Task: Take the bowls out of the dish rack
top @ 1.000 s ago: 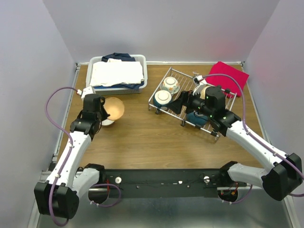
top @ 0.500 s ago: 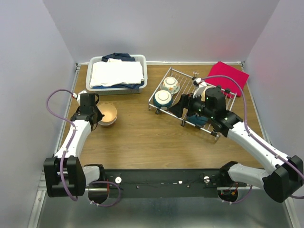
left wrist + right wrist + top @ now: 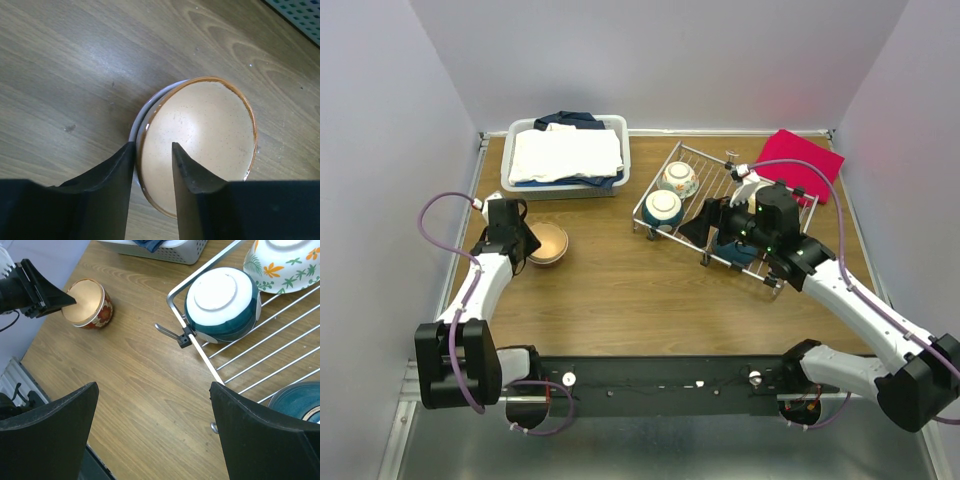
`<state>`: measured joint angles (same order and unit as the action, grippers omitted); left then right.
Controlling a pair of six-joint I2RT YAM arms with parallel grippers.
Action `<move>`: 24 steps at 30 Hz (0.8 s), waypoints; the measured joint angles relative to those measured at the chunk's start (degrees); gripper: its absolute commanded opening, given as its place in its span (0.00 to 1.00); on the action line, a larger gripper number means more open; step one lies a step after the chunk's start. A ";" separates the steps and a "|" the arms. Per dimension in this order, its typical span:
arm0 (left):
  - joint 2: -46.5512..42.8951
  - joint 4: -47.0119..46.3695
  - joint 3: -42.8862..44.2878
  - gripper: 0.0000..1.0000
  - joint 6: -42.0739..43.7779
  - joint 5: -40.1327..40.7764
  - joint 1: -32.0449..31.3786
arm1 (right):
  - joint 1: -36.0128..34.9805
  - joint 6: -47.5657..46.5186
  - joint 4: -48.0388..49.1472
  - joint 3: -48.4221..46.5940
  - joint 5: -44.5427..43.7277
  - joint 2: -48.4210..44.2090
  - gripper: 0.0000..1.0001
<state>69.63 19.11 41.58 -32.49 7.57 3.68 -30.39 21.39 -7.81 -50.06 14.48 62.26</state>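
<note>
Dish rack: four bowls showing
Bin: folded cloth
Left gripper: jaws astride red-flowered bowl rim, grip unclear
Right gripper: jaws spread wide

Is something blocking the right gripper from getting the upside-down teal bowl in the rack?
Nothing visible really blocks it. The open right gripper hangs just in front of the upside-down teal bowl. Only the dish rack rim wire and a black clip lie between them, probably low enough to pass over.
</note>
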 measured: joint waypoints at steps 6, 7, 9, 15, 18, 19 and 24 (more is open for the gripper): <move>-1.68 0.37 0.02 0.69 0.70 -0.57 0.00 | 0.02 -0.81 -0.68 -0.20 -0.98 1.18 1.00; -2.40 0.55 0.02 0.70 0.96 -0.57 0.00 | 0.00 -1.03 -1.09 -0.35 -1.44 1.51 1.00; -4.04 0.85 0.02 0.77 1.36 -0.57 0.00 | 0.00 -1.77 -2.16 -0.81 -2.23 2.27 1.00; -10.82 3.76 0.02 0.94 3.39 -0.52 0.00 | 0.00 -3.98 -5.66 -4.39 -8.07 4.50 1.00; -14.29 4.76 0.02 0.99 4.79 -0.57 0.00 | 0.00 -4.96 -7.23 -6.64 -12.26 5.68 1.00; -15.74 5.29 0.02 0.99 5.75 -0.72 0.00 | 0.00 -5.27 -7.91 -7.37 -14.25 6.08 1.00; -21.62 6.80 -0.02 0.99 8.11 -1.84 -0.63 | 0.02 -7.67 -12.02 -12.17 -22.77 10.10 1.00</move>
<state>48.01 25.91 41.56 -24.38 5.74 3.05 -30.37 13.72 -19.84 -62.24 -8.29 72.36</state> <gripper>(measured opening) 0.987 0.997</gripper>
